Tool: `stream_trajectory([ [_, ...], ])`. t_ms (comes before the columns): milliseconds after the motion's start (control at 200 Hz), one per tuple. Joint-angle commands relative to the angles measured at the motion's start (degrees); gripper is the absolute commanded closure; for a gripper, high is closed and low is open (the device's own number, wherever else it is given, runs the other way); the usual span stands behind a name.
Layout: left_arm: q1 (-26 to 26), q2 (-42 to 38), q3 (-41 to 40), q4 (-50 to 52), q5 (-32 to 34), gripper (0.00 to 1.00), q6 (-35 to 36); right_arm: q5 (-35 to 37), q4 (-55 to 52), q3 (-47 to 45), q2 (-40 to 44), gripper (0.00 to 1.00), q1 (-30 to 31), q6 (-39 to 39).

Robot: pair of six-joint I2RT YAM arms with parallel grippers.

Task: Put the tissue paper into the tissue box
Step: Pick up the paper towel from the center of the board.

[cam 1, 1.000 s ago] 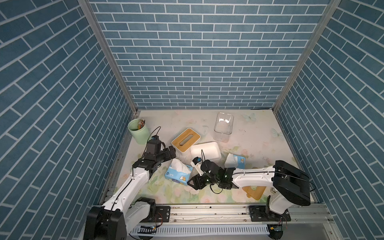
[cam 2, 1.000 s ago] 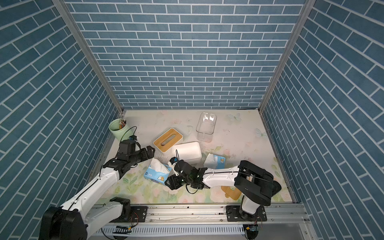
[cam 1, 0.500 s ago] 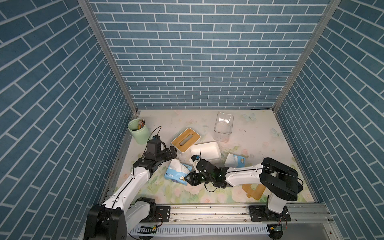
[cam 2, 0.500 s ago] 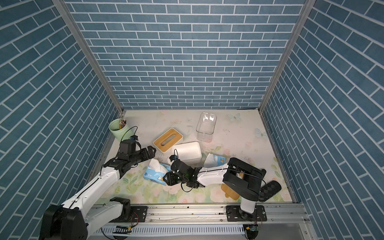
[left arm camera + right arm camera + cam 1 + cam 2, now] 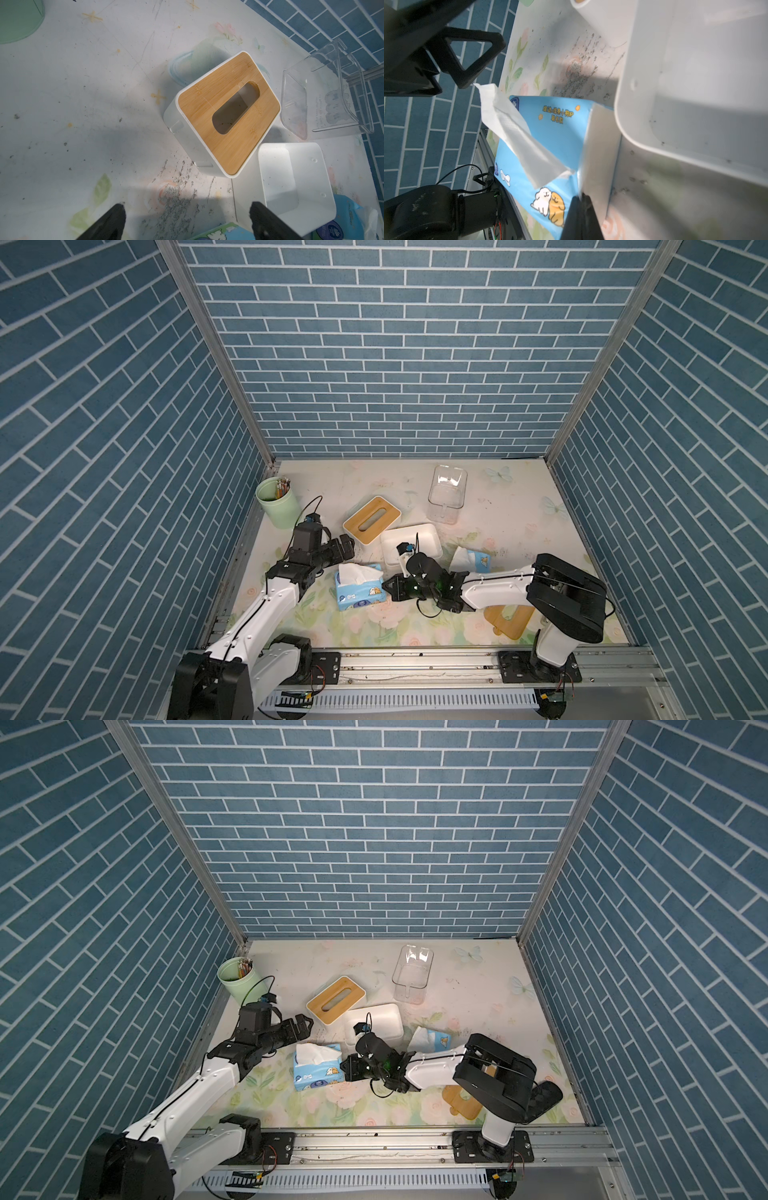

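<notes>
Scuffed mat; rectangular plastic tissue box.

The scuffed, flower-printed table carries a green pencil cup, a clear tub, a bamboo-lidded box, an open white tissue box, a blue tissue pack, a second tissue pack and a loose bamboo lid.
</notes>
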State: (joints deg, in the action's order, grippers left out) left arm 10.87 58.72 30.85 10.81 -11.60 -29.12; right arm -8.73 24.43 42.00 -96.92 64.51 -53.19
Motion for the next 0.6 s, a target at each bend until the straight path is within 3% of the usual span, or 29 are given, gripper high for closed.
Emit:
stream_trajectory([
  [0, -0.24, -0.77, 0.06, 0.18, -1.02, 0.02, 0.63, 1.2, -2.89, -1.71, 3.66, 1.0, -1.11, 0.37],
  [220, -0.24, -0.15, 1.13, -0.07, -1.59, 0.02, 1.18, 1.15, -7.68, -1.49, 5.33, 1.0, -1.75, 2.57],
  [380, -0.22, -0.1, 1.23, -0.36, -1.56, 0.03, 1.32, -1.12, -5.73, -0.58, 3.44, 0.72, -2.2, 2.31],
  [595, -0.24, -0.36, 0.71, -0.7, -1.67, 0.03, 1.37, -2.34, -4.41, 1.22, 0.49, 0.55, -2.24, 2.33],
])
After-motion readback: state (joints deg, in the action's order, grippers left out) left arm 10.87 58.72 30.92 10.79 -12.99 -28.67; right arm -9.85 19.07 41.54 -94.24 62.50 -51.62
